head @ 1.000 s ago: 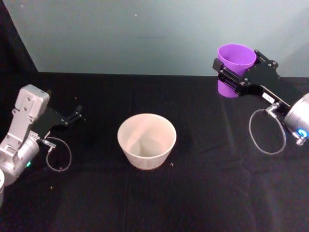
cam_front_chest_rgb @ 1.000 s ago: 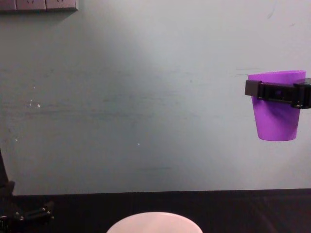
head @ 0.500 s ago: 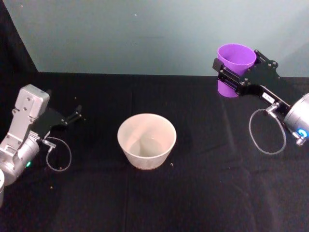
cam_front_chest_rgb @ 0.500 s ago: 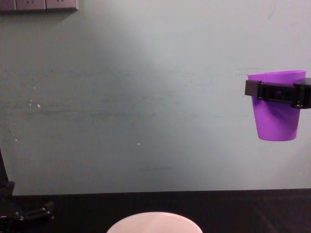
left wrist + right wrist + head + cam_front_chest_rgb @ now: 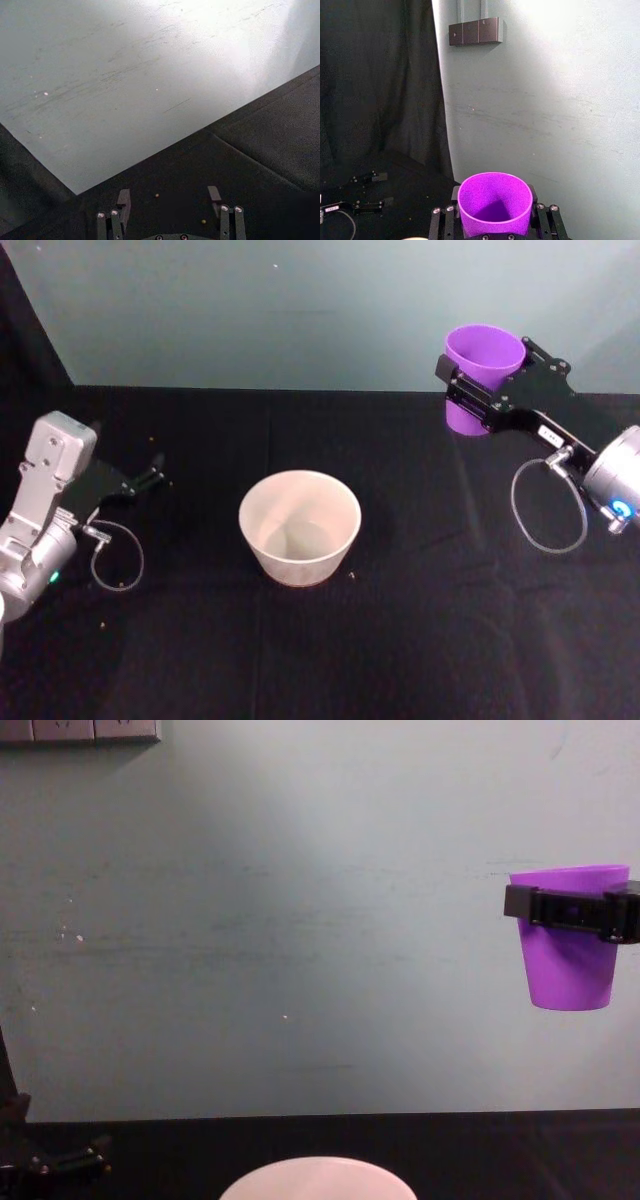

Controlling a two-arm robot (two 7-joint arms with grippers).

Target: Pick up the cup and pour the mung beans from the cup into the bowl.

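Wide black cloth-covered surface (image 5: 420, 640) in the head view, and at its centre sits the wide round pale bowl (image 5: 300, 565), upright and looking empty. Out at two o'clock from that bowl comes the right gripper (image 5: 488, 375), jaws clamped around the small bright purple plastic cup (image 5: 462, 418) just under the rim. The chest view shows the cup held upright, high above the surface and well off to the side of the bowl. Looking down into it from the right wrist, I can't make out any beans; the bottom is too dim to call.

Over at nine o'clock from the bowl, the left gripper (image 5: 169, 200) is parked low by the surface, jaws spread apart with nothing between them.

A stray bean (image 5: 351, 575) lies just beside the bowl at four o'clock.

The step in hand, as I judge it, is the carry. Keep the cup level, bring it toward eight o'clock until its lip hangs over the bowl's middle, come lower, then tip slowly so the beans land inside and don't bounce off the rim.
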